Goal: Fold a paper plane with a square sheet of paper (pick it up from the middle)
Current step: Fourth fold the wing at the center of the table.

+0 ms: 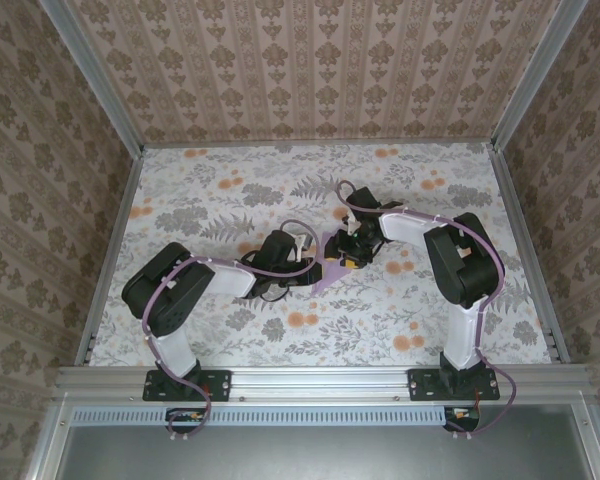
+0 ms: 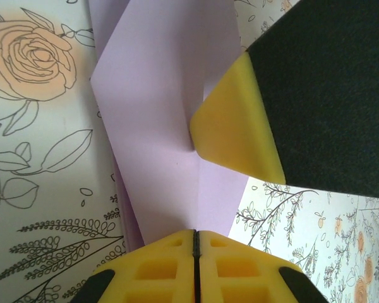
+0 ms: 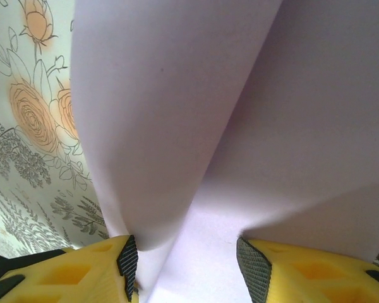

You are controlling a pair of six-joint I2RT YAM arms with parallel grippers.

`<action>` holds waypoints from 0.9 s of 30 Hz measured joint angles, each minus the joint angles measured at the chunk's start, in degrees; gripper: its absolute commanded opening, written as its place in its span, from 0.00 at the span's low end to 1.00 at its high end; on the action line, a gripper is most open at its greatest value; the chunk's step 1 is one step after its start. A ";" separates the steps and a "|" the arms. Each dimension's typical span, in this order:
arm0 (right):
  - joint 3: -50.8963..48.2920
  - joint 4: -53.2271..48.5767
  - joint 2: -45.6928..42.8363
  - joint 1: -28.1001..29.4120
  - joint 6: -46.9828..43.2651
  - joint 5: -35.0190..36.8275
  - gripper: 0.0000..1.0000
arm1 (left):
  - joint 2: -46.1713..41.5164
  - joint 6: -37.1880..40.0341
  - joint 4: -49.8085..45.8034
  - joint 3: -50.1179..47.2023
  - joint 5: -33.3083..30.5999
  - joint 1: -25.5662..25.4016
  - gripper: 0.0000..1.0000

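The square sheet of paper [image 1: 324, 276] is lilac, creased into a pointed shape, and lies mid-table between both grippers. In the left wrist view the paper [image 2: 158, 113] has a centre crease running straight into the seam of my left gripper [image 2: 196, 235], whose jaws are shut on the paper's near edge. One yellow fingertip [image 2: 237, 126] of the right gripper presses on the paper from the right. In the right wrist view the paper [image 3: 252, 113] bulges up in a curved fold, and my right gripper [image 3: 189, 262] stands open astride it, its left pad touching the fold. From above, my left gripper [image 1: 305, 266] and right gripper [image 1: 350, 258] face each other.
A floral tablecloth [image 1: 230, 190] covers the table. Patterned walls framed by metal posts close in the left, back and right sides. A metal rail [image 1: 320, 382] carrying both arm bases runs along the near edge.
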 measured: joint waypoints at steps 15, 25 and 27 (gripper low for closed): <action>0.22 -0.52 0.07 0.85 2.67 2.91 0.48 | 0.00 0.02 0.07 0.04 0.02 0.00 0.09; 0.24 -1.29 0.39 1.01 4.39 4.39 0.44 | 0.00 0.02 0.04 0.04 -0.66 0.02 0.09; 0.28 -1.33 0.42 1.01 4.44 4.39 0.45 | 0.00 0.02 0.00 0.04 -0.90 0.02 0.09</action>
